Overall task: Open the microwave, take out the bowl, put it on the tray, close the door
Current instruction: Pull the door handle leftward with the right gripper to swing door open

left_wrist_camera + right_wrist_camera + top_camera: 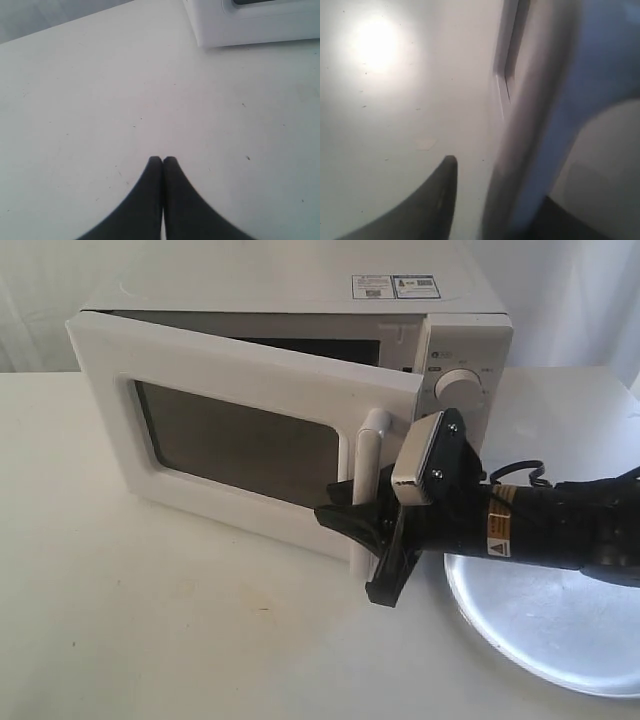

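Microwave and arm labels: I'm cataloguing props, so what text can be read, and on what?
Stickers on the microwave top: too small to read.
Markings around the dial: too small.
Yellow label on the right arm: blurred, unreadable.
Wrist views: no text.

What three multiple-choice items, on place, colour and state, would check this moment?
1. Where does the tray lie relative to the microwave?
A) on top of it
B) inside it
C) on the table, right of it in the exterior view

2. What colour is the handle of the door?
A) white
B) black
C) red

3. How does the door stand?
A) shut flush
B) partly open
C) taken off

Answers: 1 C, its rim rests on the table at lower right; 2 A, the bar matches the white door; 3 B, a gap behind its top edge shows the cavity.
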Controlling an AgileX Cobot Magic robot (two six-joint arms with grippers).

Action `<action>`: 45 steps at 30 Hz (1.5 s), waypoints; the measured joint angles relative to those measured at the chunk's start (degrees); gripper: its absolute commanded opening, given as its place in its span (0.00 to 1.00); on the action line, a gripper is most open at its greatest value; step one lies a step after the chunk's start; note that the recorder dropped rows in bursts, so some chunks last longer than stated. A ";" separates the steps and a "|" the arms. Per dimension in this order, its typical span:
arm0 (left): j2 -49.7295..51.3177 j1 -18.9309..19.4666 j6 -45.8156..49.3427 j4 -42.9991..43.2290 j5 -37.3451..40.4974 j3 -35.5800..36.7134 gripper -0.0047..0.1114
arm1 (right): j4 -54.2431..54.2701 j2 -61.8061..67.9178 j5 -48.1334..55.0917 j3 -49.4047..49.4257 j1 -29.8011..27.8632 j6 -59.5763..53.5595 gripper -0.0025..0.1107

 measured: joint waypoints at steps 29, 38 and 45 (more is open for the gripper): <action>0.00 0.00 -0.05 0.97 0.28 0.00 0.04 | -33.83 -40.11 1.25 -1.45 3.48 54.52 0.02; 0.00 0.00 0.06 -0.02 0.16 0.03 0.04 | -23.55 -30.40 14.61 -1.57 3.48 45.58 0.03; 0.00 0.00 0.06 -0.02 0.16 0.03 0.04 | -0.18 -13.55 8.31 -2.60 3.48 13.98 0.32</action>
